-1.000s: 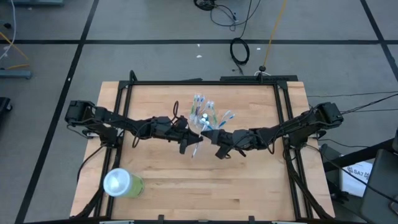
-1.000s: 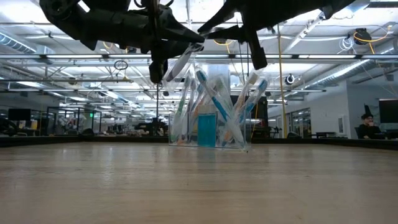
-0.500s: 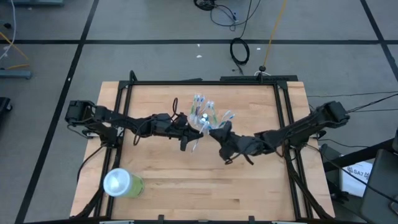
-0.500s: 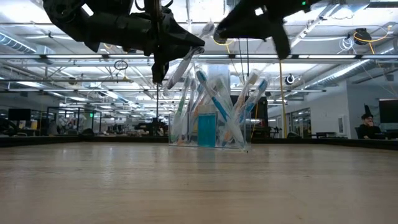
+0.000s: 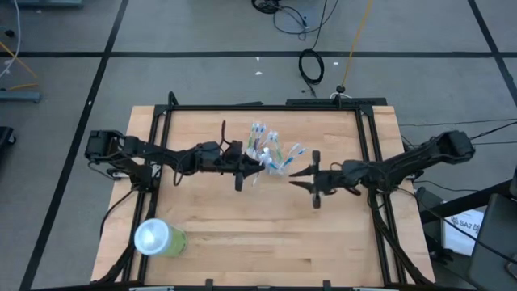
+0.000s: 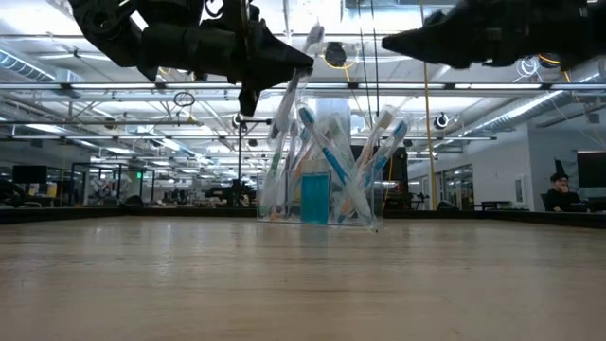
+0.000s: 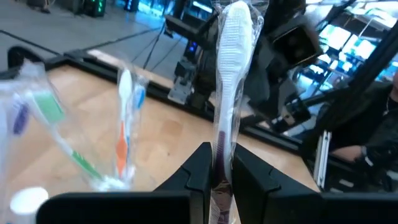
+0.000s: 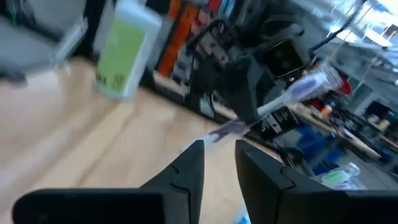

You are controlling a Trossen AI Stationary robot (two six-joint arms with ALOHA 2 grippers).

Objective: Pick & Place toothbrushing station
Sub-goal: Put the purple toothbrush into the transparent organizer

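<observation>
A clear plastic cup [image 5: 271, 152] full of blue, green and white toothbrushes stands on its base at the middle of the table [image 6: 317, 185]. Just to its left my left gripper [image 5: 245, 168] is shut on a wrapped white toothbrush [image 6: 289, 95] with a purple handle. My right gripper [image 5: 294, 175] hangs to the right of the cup and points toward it. Its fingers [image 8: 193, 165] are open with nothing between them. My left gripper pinches the upper part of the toothbrush's handle [image 7: 219, 149] between its two fingers, through the clear wrapper. The fingers come level from the table's left and lie across the brush. The toothbrush is lifted clear and stands steeply, its bristle head [image 7: 236, 37] up and leaning toward the cup.
A lime-green tumbler [image 5: 159, 238] with a pale round top stands near the table's front left corner. Bare wood [image 5: 266, 242] stretches in front of the cup. A black frame [image 5: 266, 106] runs along the far edge and the sides.
My right gripper has drawn back from the toothbrush toward the table's right edge and has rolled about its own axis. My left gripper has rolled a little with the toothbrush, which now stands steeper beside the cup.
</observation>
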